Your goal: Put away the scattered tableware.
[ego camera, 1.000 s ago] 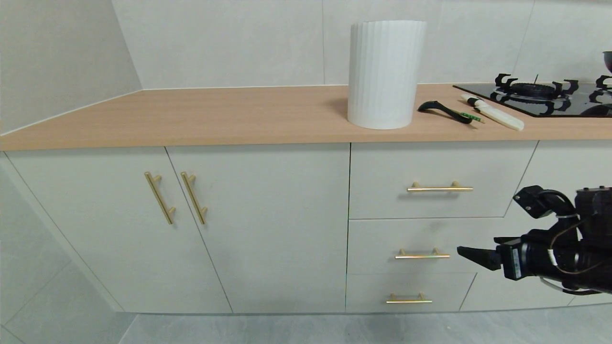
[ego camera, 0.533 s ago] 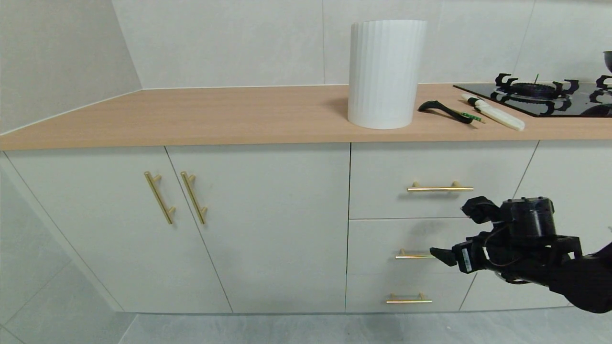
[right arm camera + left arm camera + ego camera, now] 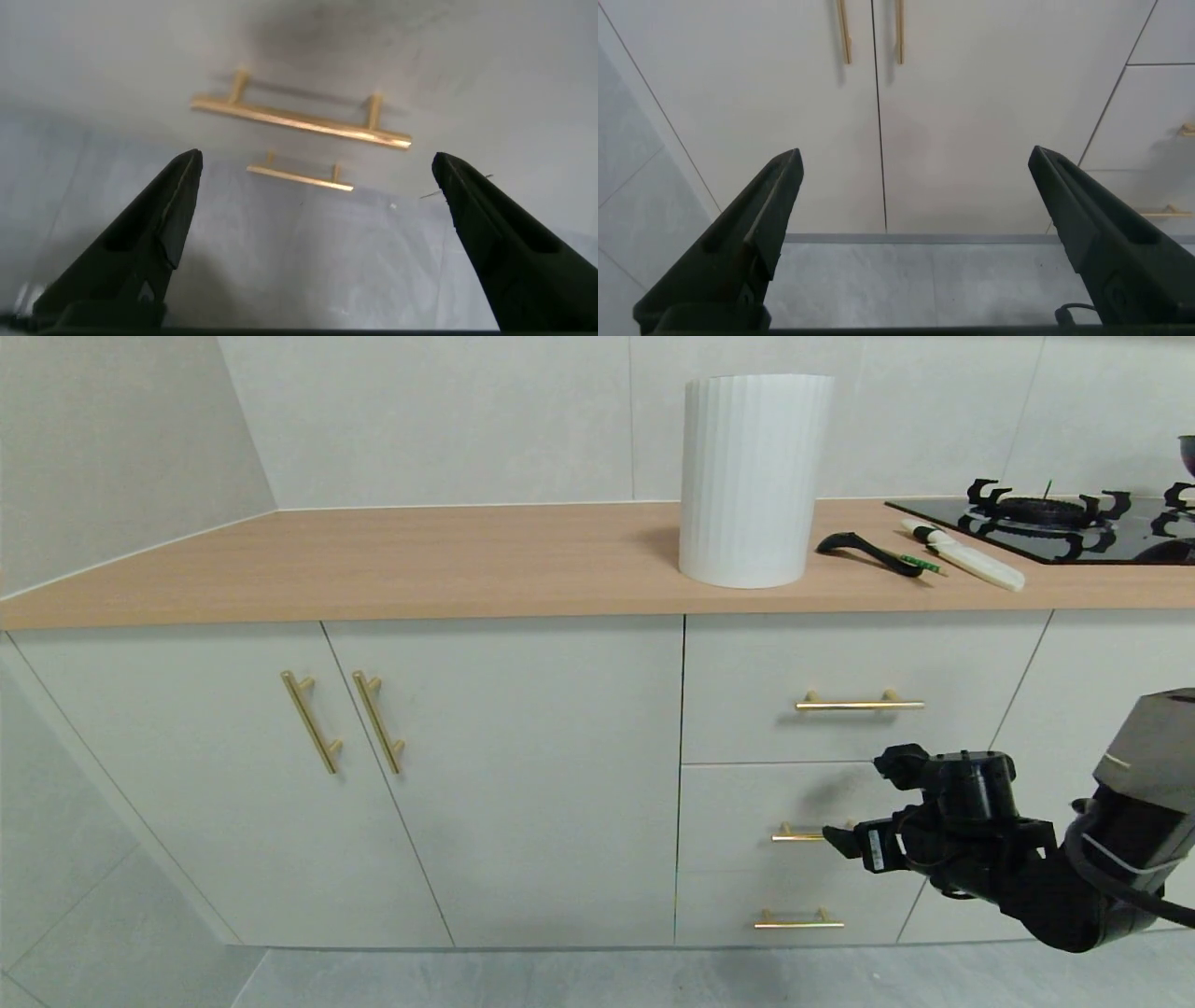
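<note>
Wooden countertop [image 3: 420, 565] tops a run of pale kitchen units against a grey tiled wall [image 3: 448, 420].
A black glass gas hob [image 3: 1074, 546] sits on the countertop at two o'clock, a black burner grate [image 3: 1044, 509] standing on it. At eight o'clock, two cupboard doors [image 3: 504, 775] meet, their slim brass handles [image 3: 311, 722] side by side. Grey floor tiles [image 3: 560, 980] lie at six o'clock.

Bright, even indoor light.
The white canister [image 3: 752, 476] cast a faint shadow leftward on the desk [image 3: 448, 565]; a dim shadow smudged the middle drawer front [image 3: 738, 803]; the black hob [image 3: 1055, 543] gleamed with reflections; the cupboard [image 3: 187, 803] lines bowed at the left.
</note>
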